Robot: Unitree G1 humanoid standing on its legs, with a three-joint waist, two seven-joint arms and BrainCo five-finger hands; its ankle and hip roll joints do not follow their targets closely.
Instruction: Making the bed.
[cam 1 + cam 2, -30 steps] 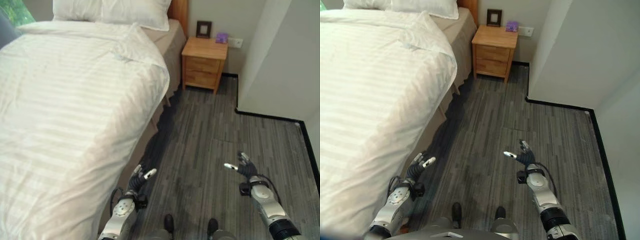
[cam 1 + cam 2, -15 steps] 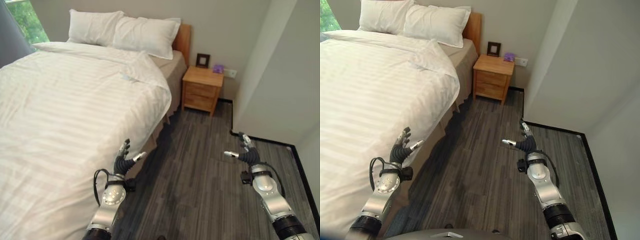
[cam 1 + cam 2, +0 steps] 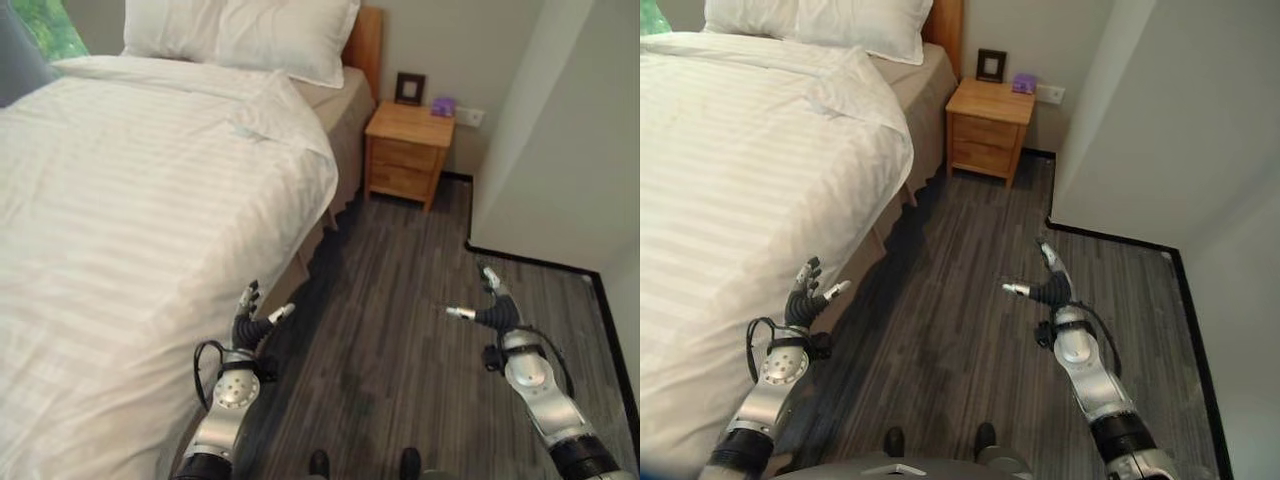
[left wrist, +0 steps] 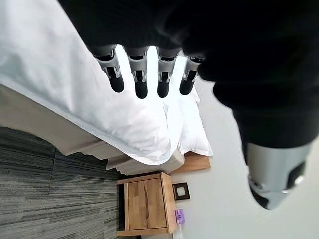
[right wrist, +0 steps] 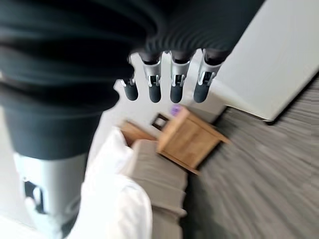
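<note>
Both hands are raised over the dark wood-plank floor (image 3: pixel 400 330) and hold nothing: the left hand (image 3: pixel 249 322) hangs just beside the bed's near edge with its fingers straight and spread, and the right hand (image 3: pixel 489 310) is well apart from the bed, out over bare floor, fingers extended too. The bed (image 3: pixel 330 190) stands on the robot's left, covered by a white striped duvet (image 3: pixel 130 200) that drapes over the side, with one corner folded back near the head. Two white pillows (image 3: pixel 250 30) lie against the wooden headboard (image 3: pixel 366 40). Beside the headboard stands a small wooden nightstand (image 3: pixel 408 148) carrying a dark picture frame (image 3: pixel 408 88) and a small purple object (image 3: pixel 442 105). A pale wall (image 3: pixel 550 130) with a black skirting strip closes the room on the right.
</note>
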